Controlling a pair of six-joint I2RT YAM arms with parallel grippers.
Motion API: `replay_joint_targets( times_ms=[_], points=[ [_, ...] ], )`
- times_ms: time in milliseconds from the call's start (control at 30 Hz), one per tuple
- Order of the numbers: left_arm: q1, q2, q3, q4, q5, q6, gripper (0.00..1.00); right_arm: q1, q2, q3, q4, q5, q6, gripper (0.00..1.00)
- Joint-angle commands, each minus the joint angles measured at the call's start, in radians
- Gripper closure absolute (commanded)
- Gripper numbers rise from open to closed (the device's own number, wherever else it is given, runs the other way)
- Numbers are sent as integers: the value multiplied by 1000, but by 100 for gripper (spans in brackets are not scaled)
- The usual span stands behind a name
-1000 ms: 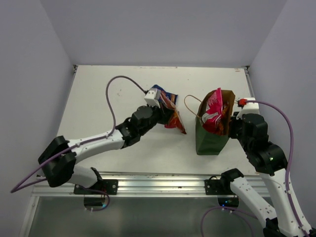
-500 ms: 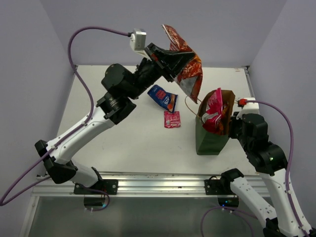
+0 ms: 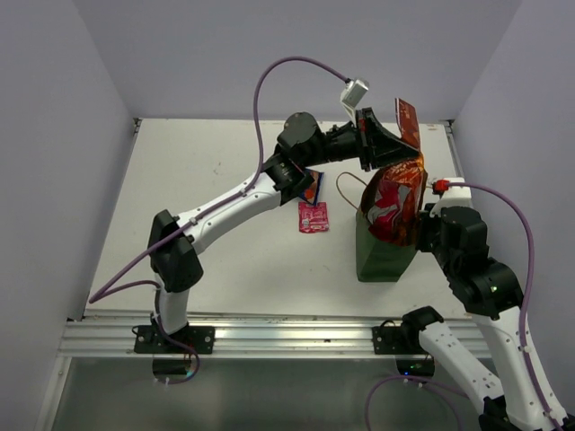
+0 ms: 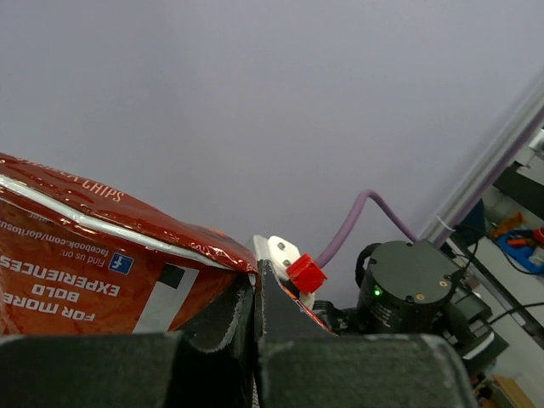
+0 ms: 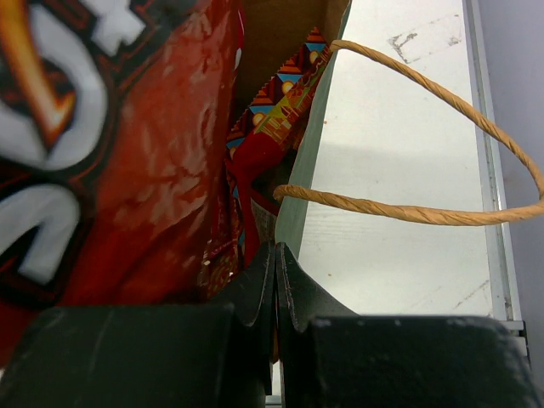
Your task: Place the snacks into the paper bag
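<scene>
My left gripper is shut on the red Doritos bag, which hangs with its lower part inside the mouth of the dark green paper bag. In the left wrist view the Doritos bag is pinched at the left gripper. My right gripper is shut on the paper bag's wall, with the Doritos bag close on its left and another patterned packet inside. A small pink sachet and a blue bag lie on the table.
One rope handle of the paper bag sticks out to the left, and a rope handle loops over the table in the right wrist view. The left arm stretches across the table's middle, partly covering the blue bag. Walls stand close on three sides.
The left arm lifted the Doritos bag off the table, swung it right and brought it down into the paper bag's mouth. It now partly hides the pink-white packet. The right arm has stayed still.
</scene>
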Motion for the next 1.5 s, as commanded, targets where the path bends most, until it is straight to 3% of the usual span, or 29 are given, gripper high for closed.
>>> replay_joint_targets(
  times_ms=[0, 167, 533, 733, 1000, 1333, 1467],
  points=[
    [-1, 1, 101, 203, 125, -108, 100, 1, -6, -5, 13, -26, -15, 100],
    [-1, 20, 80, 182, 200, -131, 100, 1, -3, -5, 12, -23, -15, 100],
    [-1, -9, -141, 103, 291, -41, 100, 2, 3, -5, 13, -17, -15, 100],
    [-3, 58, -54, 70, 299, -37, 100, 1, 5, -3, 13, -17, -15, 100],
    [5, 245, 359, -81, 285, -34, 100, 1, 5, -5, 10, -18, -15, 100],
    [28, 270, 217, -65, 282, -2, 100, 1, 5, -5, 13, -20, -14, 100],
    [63, 291, 236, -7, 274, -51, 100, 1, 5, -5, 12, -18, -14, 100]
  ],
)
